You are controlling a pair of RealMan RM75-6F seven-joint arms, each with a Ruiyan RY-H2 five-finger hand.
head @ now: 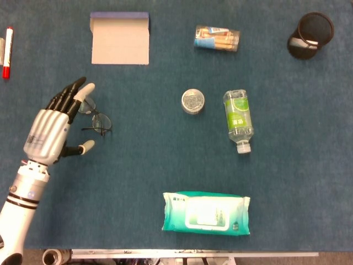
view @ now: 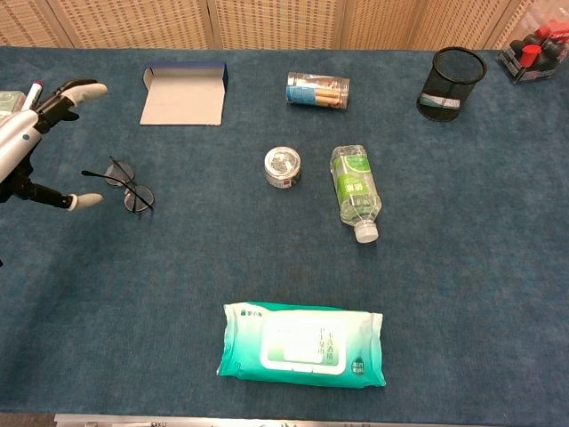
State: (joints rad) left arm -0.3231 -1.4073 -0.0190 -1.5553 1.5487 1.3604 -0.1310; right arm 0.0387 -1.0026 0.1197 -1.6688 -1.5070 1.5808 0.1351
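My left hand (head: 55, 124) hovers open over the left of the blue table, fingers spread, its fingertips (head: 85, 90) over the far lens of a pair of thin-framed glasses (head: 98, 120). In the chest view the left hand (view: 27, 142) shows at the left edge, with the glasses (view: 129, 187) just to its right. It holds nothing. The right hand shows in neither view.
An open grey box (head: 120, 37) lies at the back left, a red marker (head: 7, 52) at the far left. A clear jar of sticks (head: 217, 38), a round tin (head: 193, 101), a plastic bottle (head: 238, 119), a black mesh cup (head: 310, 35) and a wet-wipes pack (head: 206, 213) lie elsewhere.
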